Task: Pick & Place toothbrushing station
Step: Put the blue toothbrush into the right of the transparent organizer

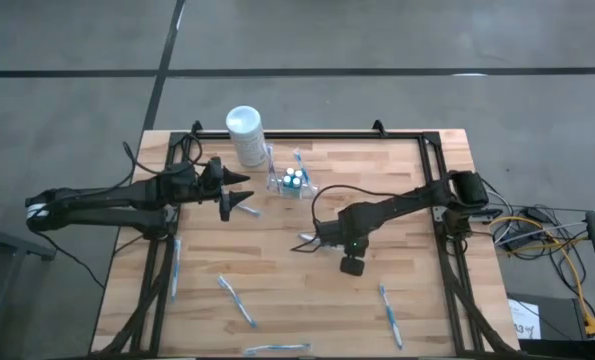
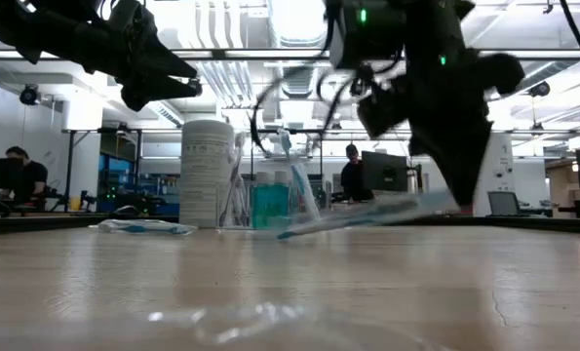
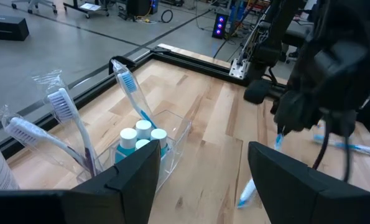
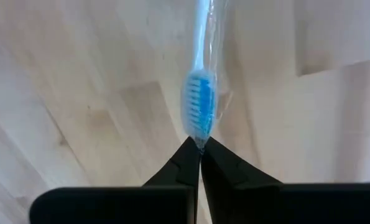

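So this one looks partway done to me: the toothbrushing station [image 1: 293, 183], that little clear holder, sits at the far side of the bench [image 1: 407, 250] just beside the white cylinder [image 1: 245, 135], and the left wrist view shows three wrapped brushes standing in it plus some small white-capped bottles [image 3: 141, 137]. Right now the right claw [image 1: 317, 240] is down near the middle of the bench, clenched on the tip of a wrapped toothbrush [image 4: 200, 112], bristle end right at the fingertips, with the handle running away over the wood. In the low view that brush tilts up off the surface at the claw's end, so I'd judge it's just been nipped and is about to be lifted. The left claw [image 1: 245, 195] hangs above the bench just beside the station with its jaws spread wide, holding nothing. Still to go, I reckon: carry this brush to the holder, then the loose toothbrushes [image 1: 237, 303] scattered over the near half, one by the left rail, a couple near the front edge, one front right. Room-wise the middle is pretty open, so the path from the right claw to the station is clear wood, but the left claw parks close to the holder and the white cylinder crowds the other side, so the drop-in looks tight.
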